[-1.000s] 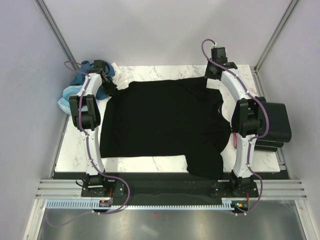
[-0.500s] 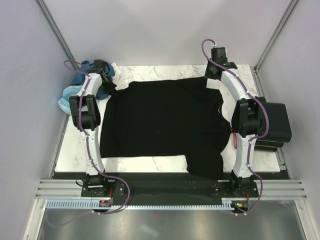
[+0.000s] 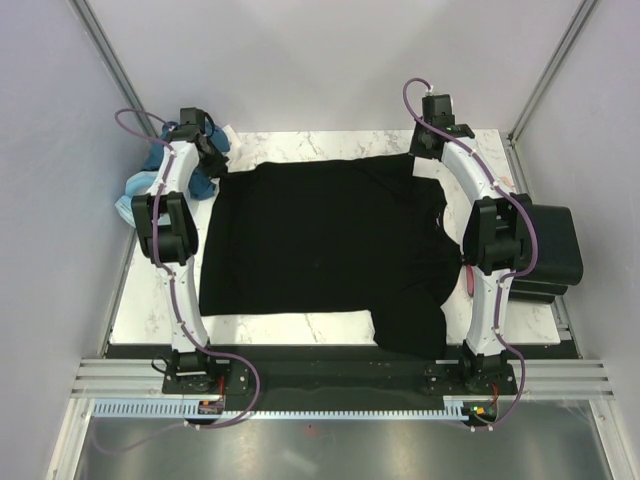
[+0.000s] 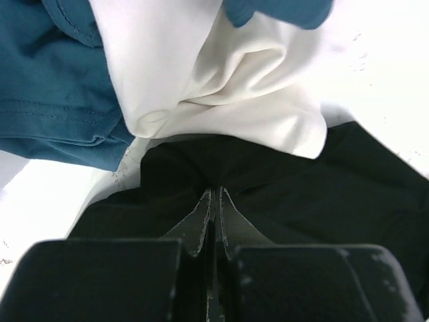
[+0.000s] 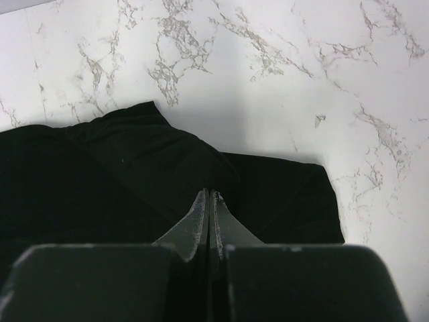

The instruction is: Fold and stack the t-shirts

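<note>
Left gripper (image 4: 216, 194): fingers (image 4: 200, 221) pressed together, with a pinch of the black shirt (image 4: 322, 194) puckered at the tips. Stood apart a second ago; closed since. Right gripper (image 5: 209, 194): likewise clamped flat on a fold of the same shirt, beside its far sleeve. No change noted there.

Outward from the left pinch: white shirt (image 4: 221, 87) just beyond at 12 o'clock, overlapping the black edge; teal shirt (image 4: 47, 80) at 10 o'clock. Both belonging to the unfolded heap at the 10 o'clock corner of the table (image 3: 300, 145).

From above: black shirt spread nearly table-wide, collar toward 3 o'clock, hem toward 9, near sleeve reaching the table's near edge at 5 o'clock. Left wrist shifted toward 11 o'clock since the earlier views, and the far hem corner drawn out straighter with it.

Judgement: both far corners now secured, grasp stage complete, fold itself not yet begun. Next step probably a lift and carry of the far edge toward 6 o'clock. Risk: white shirt dragged along with the left pinch.
</note>
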`<control>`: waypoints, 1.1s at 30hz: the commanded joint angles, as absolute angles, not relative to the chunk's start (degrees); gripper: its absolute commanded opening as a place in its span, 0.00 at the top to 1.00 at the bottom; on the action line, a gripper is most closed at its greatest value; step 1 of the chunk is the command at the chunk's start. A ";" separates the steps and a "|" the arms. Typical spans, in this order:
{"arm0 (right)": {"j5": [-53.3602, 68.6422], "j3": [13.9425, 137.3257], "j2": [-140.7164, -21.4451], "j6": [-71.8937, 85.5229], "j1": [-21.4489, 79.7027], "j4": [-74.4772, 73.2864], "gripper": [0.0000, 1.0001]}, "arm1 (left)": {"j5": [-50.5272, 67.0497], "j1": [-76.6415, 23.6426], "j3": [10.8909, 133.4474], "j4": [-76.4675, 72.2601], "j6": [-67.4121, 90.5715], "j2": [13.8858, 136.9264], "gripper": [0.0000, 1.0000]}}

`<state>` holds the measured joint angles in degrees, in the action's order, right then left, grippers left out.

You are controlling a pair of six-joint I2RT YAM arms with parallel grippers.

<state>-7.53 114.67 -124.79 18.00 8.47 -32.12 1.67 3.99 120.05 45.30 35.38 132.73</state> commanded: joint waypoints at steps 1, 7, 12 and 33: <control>-7.12 117.60 -123.84 17.93 8.44 -31.90 1.00 | 0.44 3.87 121.99 43.24 37.27 128.32 0.98; -7.03 118.21 -123.23 17.67 8.44 -31.55 1.00 | 0.70 3.87 122.78 43.15 37.62 126.74 0.98; -7.65 118.48 -121.29 16.88 8.44 -31.73 1.00 | 0.79 3.96 122.96 43.15 38.76 123.93 0.98; -12.39 110.57 -102.05 13.89 7.12 -31.12 1.00 | 11.23 7.29 120.06 41.92 36.22 111.01 0.98</control>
